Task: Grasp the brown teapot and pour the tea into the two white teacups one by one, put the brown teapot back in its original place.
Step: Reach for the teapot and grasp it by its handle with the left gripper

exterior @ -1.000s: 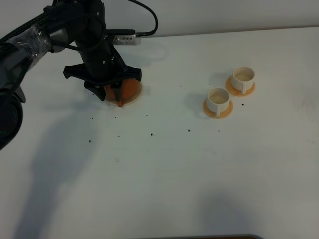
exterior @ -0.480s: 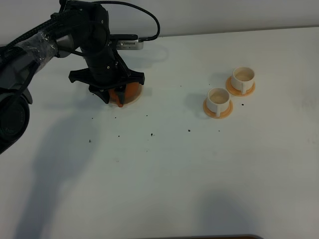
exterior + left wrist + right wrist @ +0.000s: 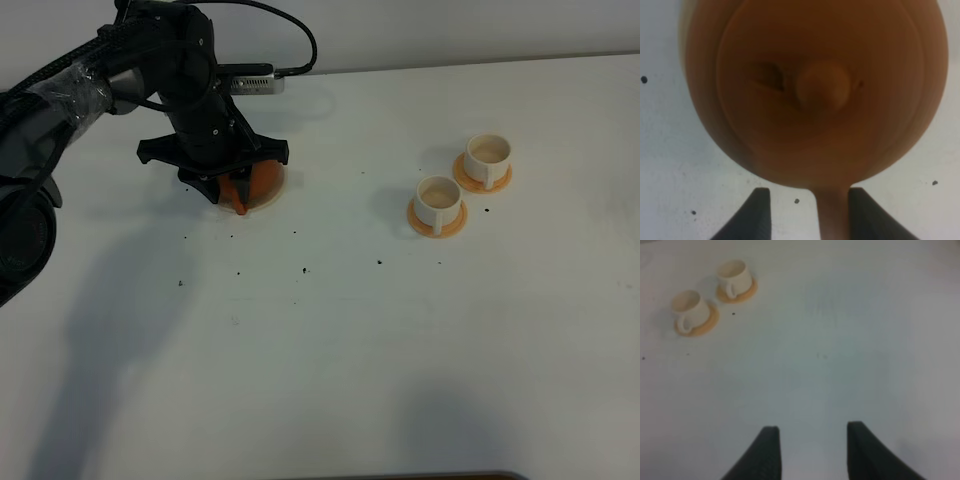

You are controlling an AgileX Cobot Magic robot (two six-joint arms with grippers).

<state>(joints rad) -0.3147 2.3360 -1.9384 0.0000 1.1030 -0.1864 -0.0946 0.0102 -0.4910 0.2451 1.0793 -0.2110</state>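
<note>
The left pincer (image 3: 809, 192) straddles the side handle (image 3: 832, 215) of the brown teapot (image 3: 815, 75). Its fingers are apart w/ the handle betw. them, hard by one finger, and a clear strip of counter (image 3: 350, 350) shows at the other. So it's released, not yet clamped, and nothing is lifted.

Vs. a sec ago, the left arm has slid a little toward the lower right of the high view and dropped lower over the pot. Over the last half sec it hardly moves, and the finger spacing holds. Judgement: approach + line-up are over, and the squeeze on the handle is due next.

The teapot hasn't budged. It sits at the upper left of the high frame on its beige coaster (image 3: 272, 199), lid knob (image 3: 822, 92) up, mostly hidden under the wrist. A bit of pale coaster rim peeks out at the pot's lower right.

The two white teacups (image 3: 437, 197) (image 3: 489, 153) stand where they were, right of centre in the high view. Each is on an orange saucer (image 3: 437, 222); they're near each other and well apart from the pot. No pour has begun, and whether anything's in them can't be told.

The right pincer (image 3: 812, 430) has its fingers part open w/ nothing betw. them, over bare counter, and it's out of the high frame. The dark specks (image 3: 305, 270) on the counter are as before.
</note>
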